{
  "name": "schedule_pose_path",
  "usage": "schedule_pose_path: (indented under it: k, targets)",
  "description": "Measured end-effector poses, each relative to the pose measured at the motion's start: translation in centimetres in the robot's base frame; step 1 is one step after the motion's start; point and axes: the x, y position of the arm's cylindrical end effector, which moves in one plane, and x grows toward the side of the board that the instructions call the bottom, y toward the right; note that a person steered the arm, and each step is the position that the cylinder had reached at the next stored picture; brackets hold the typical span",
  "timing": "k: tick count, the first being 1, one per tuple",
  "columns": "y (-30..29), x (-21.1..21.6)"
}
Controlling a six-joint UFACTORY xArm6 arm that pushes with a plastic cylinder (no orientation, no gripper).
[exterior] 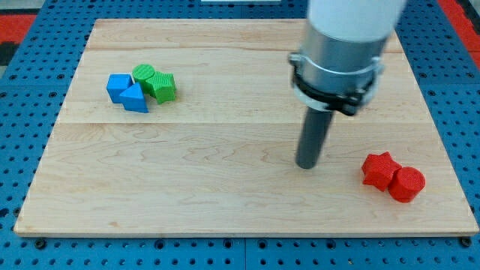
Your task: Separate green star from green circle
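The tool's tip (307, 165) rests on the bare desk (225, 187), touching nothing. The green star (162, 85) and green circle (144, 74) touch each other, far toward the view's upper left of it.

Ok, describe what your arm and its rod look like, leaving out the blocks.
My arm is a wide white cylinder ending in a grey metal collar ringed by a black clamp band. Below hangs a straight, dark grey round rod; my tip is its plain blunt end. No cables or markings show.

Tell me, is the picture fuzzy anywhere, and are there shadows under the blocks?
Camera view: mostly sharp, though the blocks' edges look slightly soft. Lighting is even, with no glare on the wooden board. Small soft shadows sit beneath the red blocks and around my tip. The green blocks and blue blocks cast hardly any.
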Motion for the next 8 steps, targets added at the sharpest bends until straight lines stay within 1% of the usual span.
schedule_pose_path:
  k: [3,5,6,7,8]
  targets:
    - [-17.3,-7.6]
    - [-19.1,-12.1]
    - [-20.7,-17.4]
    - [-24.9,-22.0]
    - [-27.3,-23.4]
